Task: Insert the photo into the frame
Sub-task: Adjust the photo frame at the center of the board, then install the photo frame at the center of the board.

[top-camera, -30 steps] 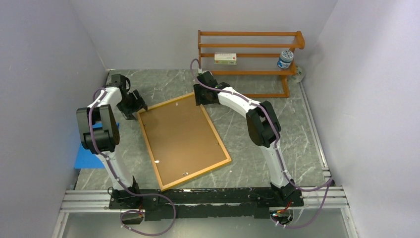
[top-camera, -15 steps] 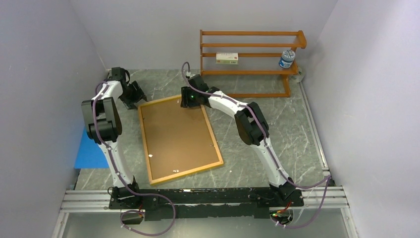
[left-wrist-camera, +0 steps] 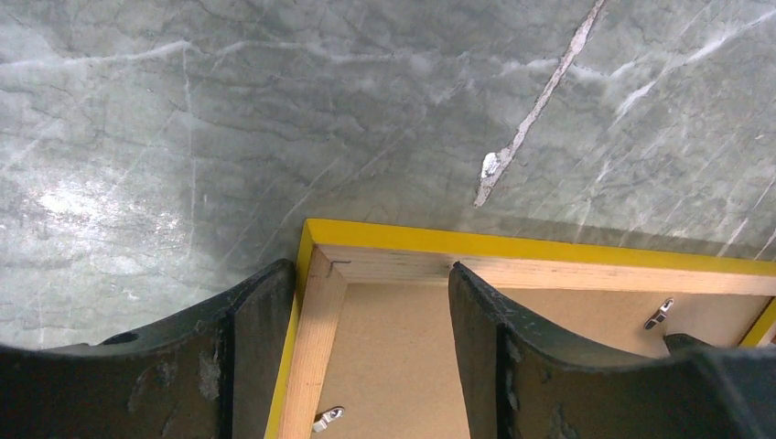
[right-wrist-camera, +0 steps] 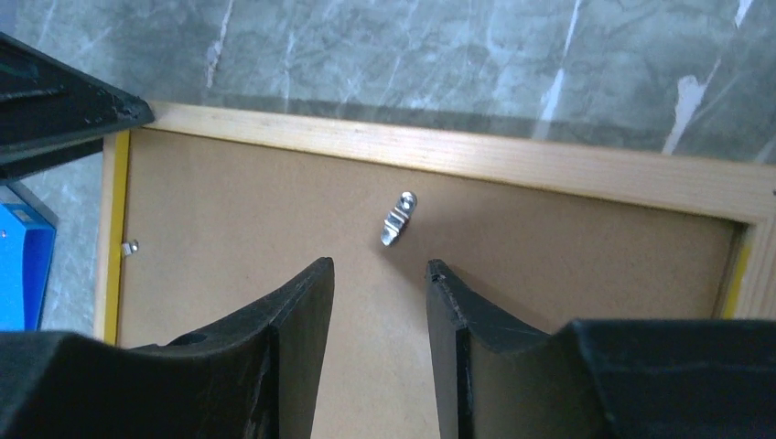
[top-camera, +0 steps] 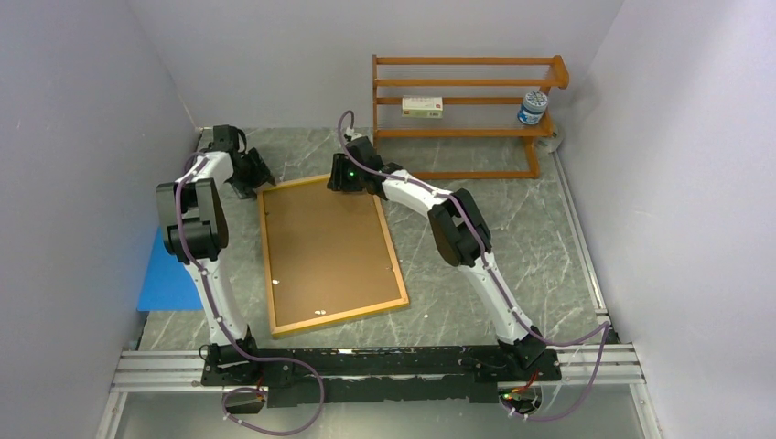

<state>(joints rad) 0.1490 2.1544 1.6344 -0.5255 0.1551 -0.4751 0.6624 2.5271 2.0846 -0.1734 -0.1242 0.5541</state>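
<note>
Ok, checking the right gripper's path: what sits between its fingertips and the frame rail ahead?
In the right wrist view, one small metal clip on the brown backing board; otherwise bare board up to the frame rail.

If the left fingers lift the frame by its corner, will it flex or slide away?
Probably stays stiff: the frame has wooden rails and a board back. Thin, so probably light. Lying flat on the smooth table, it will likely slide rather than tip when pushed.
</note>
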